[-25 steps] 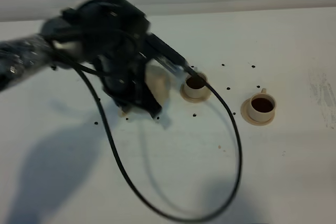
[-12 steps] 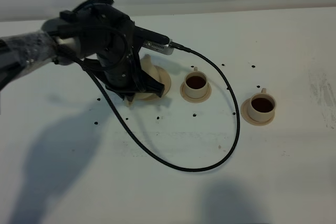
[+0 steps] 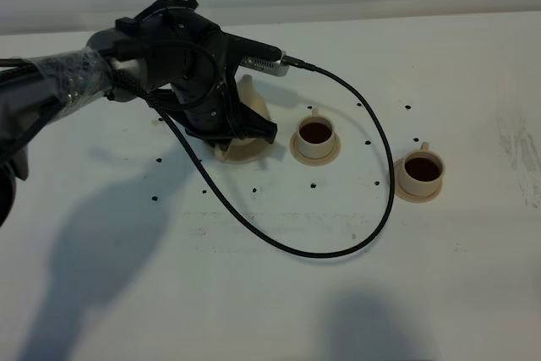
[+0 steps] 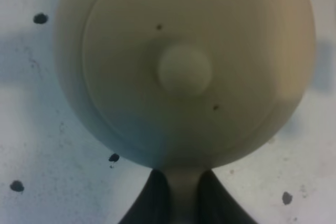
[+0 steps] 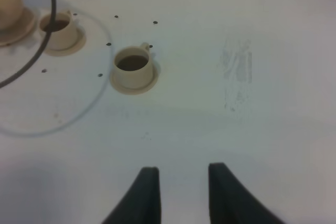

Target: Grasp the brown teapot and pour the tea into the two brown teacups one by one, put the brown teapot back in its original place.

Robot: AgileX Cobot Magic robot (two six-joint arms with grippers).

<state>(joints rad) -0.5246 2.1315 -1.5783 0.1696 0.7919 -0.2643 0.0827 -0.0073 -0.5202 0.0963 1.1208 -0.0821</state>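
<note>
The brown teapot (image 3: 254, 101) stands upright over its wide saucer (image 3: 243, 153), the original place, left of the cups. In the left wrist view I see its lid and knob (image 4: 184, 70) from above. My left gripper (image 3: 230, 127) (image 4: 184, 199) is shut on the teapot's handle (image 4: 184, 190). I cannot tell whether the pot rests on the saucer. The two brown teacups (image 3: 315, 134) (image 3: 421, 170) stand on their saucers with dark tea in them; they also show in the right wrist view (image 5: 58, 29) (image 5: 133, 66). My right gripper (image 5: 184, 192) is open, empty, over bare table.
A black cable (image 3: 372, 209) loops from the left arm across the table in front of the cups. Small dark specks (image 3: 155, 199) dot the white table (image 3: 473, 276). A faint scuffed patch (image 5: 236, 66) lies right of the cups.
My left arm has carried the teapot toward the back of the table, slightly rightward and down over the wide saucer, now upright. The cable loop has swung. The cups have not moved.
</note>
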